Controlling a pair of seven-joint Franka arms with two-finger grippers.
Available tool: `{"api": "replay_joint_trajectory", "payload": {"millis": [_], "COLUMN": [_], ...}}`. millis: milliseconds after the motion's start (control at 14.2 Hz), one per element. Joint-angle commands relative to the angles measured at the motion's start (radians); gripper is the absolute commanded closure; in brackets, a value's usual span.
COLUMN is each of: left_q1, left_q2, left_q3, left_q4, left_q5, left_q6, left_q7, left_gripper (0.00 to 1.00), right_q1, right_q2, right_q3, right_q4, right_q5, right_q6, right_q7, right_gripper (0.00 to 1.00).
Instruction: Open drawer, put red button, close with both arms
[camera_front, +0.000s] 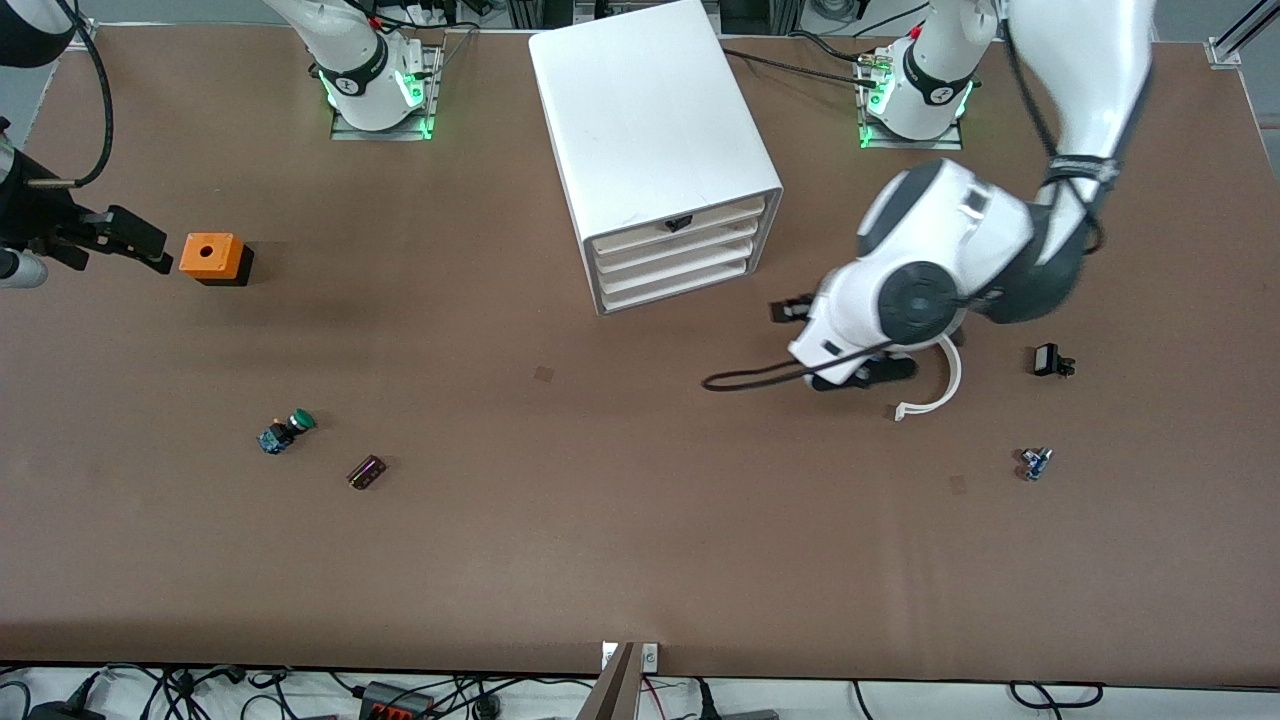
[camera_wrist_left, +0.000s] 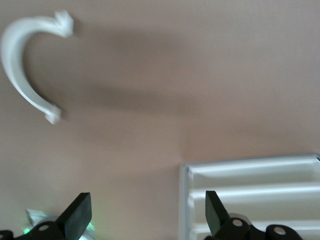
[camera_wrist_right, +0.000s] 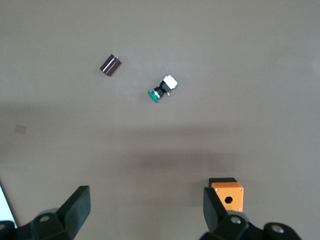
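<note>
The white drawer cabinet stands mid-table near the arms' bases, all its drawers shut, a black handle on the top one. My left gripper hovers open and empty over the table in front of the cabinet, toward the left arm's end. The left wrist view shows it open by the drawer fronts. A small blue-bodied part lies nearer the front camera; I cannot make out a red cap on it. My right gripper waits open beside the orange box, also open in its wrist view.
A white curved hook lies beside the left hand, also in the left wrist view. A black part lies toward the left arm's end. The green-capped button and a dark block lie toward the right arm's end.
</note>
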Motion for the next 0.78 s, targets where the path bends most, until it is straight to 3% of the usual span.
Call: {"api": "replay_joint_trajectory", "payload": {"millis": [0, 353, 495, 565, 707], "left_q1": [0.051, 0.16, 0.191, 0.182, 0.095], "left_q2": [-0.065, -0.123, -0.189, -0.223, -0.321], "left_q3": [-0.006, -0.008, 0.012, 0.063, 0.26], "left_q4": [0.038, 0.122, 0.104, 0.081, 0.001], "left_q5": [0.087, 0.095, 0.077, 0.066, -0.056], "left_q6": [-0.023, -0.108, -0.119, -0.13, -0.122], "left_q7": [0.166, 0.428, 0.525, 0.55, 0.643], "left_gripper": [0.0, 0.0, 0.0, 0.0, 0.0], "right_q1": [-0.013, -0.011, -0.005, 0.012, 0.021], "right_q2": [0.025, 0.025, 0.025, 0.025, 0.025], "right_q3": [0.013, 0.015, 0.015, 0.01, 0.007], "right_q4": [0.048, 0.048, 0.048, 0.048, 0.048], "right_q5": [-0.014, -0.013, -0.011, -0.009, -0.009], "right_q6": [-0.01, -0.01, -0.01, -0.01, -0.01], "right_q7": [-0.017, -0.016, -0.01, 0.001, 0.004], "right_gripper": [0.0, 0.0, 0.0, 0.0, 0.0]}}
